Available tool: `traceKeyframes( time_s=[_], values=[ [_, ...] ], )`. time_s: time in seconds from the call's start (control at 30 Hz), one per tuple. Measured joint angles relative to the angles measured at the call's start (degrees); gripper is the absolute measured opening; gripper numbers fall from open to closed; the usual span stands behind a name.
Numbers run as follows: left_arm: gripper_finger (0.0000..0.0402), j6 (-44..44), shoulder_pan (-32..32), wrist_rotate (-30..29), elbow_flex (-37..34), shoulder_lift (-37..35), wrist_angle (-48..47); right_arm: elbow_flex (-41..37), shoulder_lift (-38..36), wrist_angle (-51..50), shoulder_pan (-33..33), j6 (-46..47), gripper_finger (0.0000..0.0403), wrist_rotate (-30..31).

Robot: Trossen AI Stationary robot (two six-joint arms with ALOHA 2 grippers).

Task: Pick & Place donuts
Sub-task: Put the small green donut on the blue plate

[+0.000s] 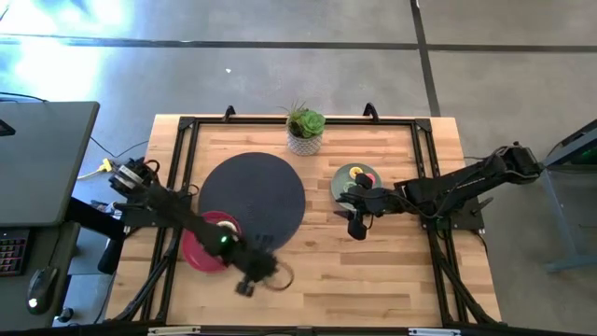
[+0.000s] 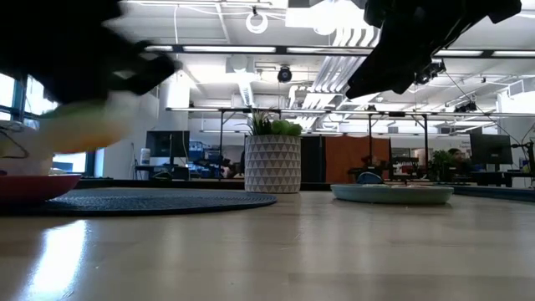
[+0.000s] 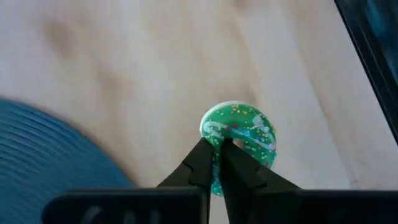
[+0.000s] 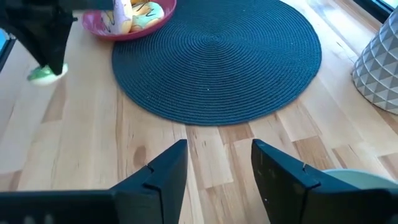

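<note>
One green donut [image 3: 239, 137] sits pinched edge-on in the left pincer [image 1: 250, 280], fingers closed on its rim, ring hanging just ahead of the tips, iced face with sprinkles turned up toward the wrist camera. Carried clear of the wooden surface [image 1: 373, 271], at the near edge, beside the pink plate [image 1: 201, 254] and off the rim of the dark round mat [image 1: 252, 199]. Pink plate holds more donuts [image 4: 134, 15], at least a cream-iced and a pale one; count unclear. Farther across, right pincer [image 1: 356, 224] hovers with fingers partly open, nothing between them, just beside the grey-green plate [image 1: 343, 183], which carries a few small donuts [image 1: 359, 175], yellow and pink. Potted plant [image 1: 305, 129] at the far edge, out of the way. Key relation: grey-green plate lies well apart from the held donut, across the mat toward the right arm. Judgement: if that plate is the target, the left arm must reach across the surface.
</note>
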Motion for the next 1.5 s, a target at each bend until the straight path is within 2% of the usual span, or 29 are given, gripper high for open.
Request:
traceKeyframes(
  time_s=[0.1,0.2,0.33,0.5,0.63,0.7,0.83,1.07,1.2,1.3,1.5],
  values=[
    [0.0026,0.3,4.8,-4.8,3.6,-0.1,0.8,0.0,0.0,0.0,-0.1,0.0,0.0165,0.1],
    [0.0027,1.6,11.6,-5.6,4.3,-0.1,6.2,0.0,0.0,-0.8,-0.1,-1.7,0.0165,0.2],
    [0.0013,1.8,20.7,-2.3,4.2,-0.1,15.3,0.0,-0.7,-8.3,-0.1,0.2,0.0163,-1.7],
    [0.0004,6.5,29.6,0.1,4.0,2.0,21.0,0.0,-1.9,-27.5,0.4,8.8,0.0152,-5.7],
    [0.0007,7.0,34.7,6.4,5.0,8.3,30.4,0.0,-2.0,-36.0,2.1,10.3,0.0145,-7.0],
    [0.0007,6.5,35.8,6.6,6.7,13.1,33.3,0.0,-2.0,-36.3,3.2,9.4,0.0145,-6.6],
    [0.0007,3.2,38.0,2.8,12.8,20.8,35.5,0.0,-1.9,-35.3,4.4,8.0,0.0146,-3.6],
    [0.0007,3.8,40.2,4.3,22.9,28.6,30.0,0.0,-1.9,-35.0,4.5,8.2,0.0142,-3.2],
    [0.0012,4.6,40.6,4.3,25.1,29.8,24.7,0.0,-1.9,-34.5,4.6,8.1,0.0142,-3.3],
    [0.0037,4.6,40.7,3.6,25.2,30.1,22.9,0.0,-1.9,-34.3,4.6,8.0,0.0142,-3.3],
    [0.0116,5.0,40.5,1.5,25.2,30.1,22.7,0.0,-1.9,-33.9,4.6,8.1,0.0142,-3.3]
  ],
)
